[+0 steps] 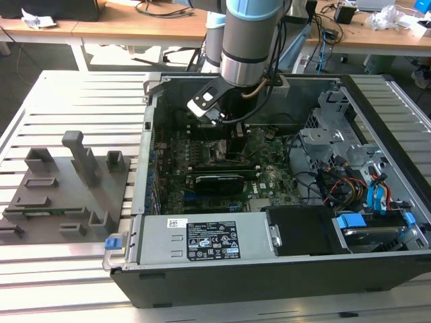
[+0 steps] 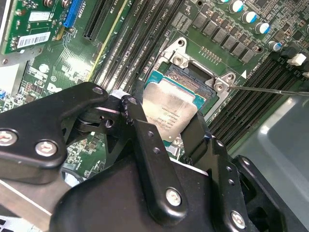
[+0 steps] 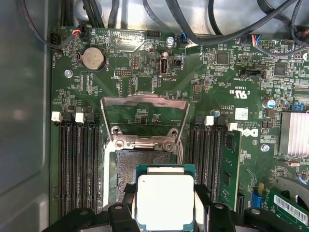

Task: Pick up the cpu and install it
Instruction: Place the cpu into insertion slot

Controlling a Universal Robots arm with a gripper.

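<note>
The cpu [image 3: 165, 200] sat pinched by its side edges in your gripper [image 2: 165, 116], which was about half open around it. It hung over the gripper-side part of the open socket [image 3: 137, 166], with the load bracket [image 3: 144, 100] raised beyond.

Risk: you held it off-centre and, in the second wrist view, apparently tilted. Lowered like that, a corner could crush socket pins.

Unclear: whether it touched the socket. The fingers [image 3: 202, 195] hid part of its edges, and its alignment notches were unreadable.

There was 1 cpu [image 3: 165, 200], 1 open socket [image 3: 126, 169], 1 coin battery [image 3: 92, 59], 1 computer case [image 1: 269, 277] and 1 grey fixture tray [image 1: 64, 187].
</note>
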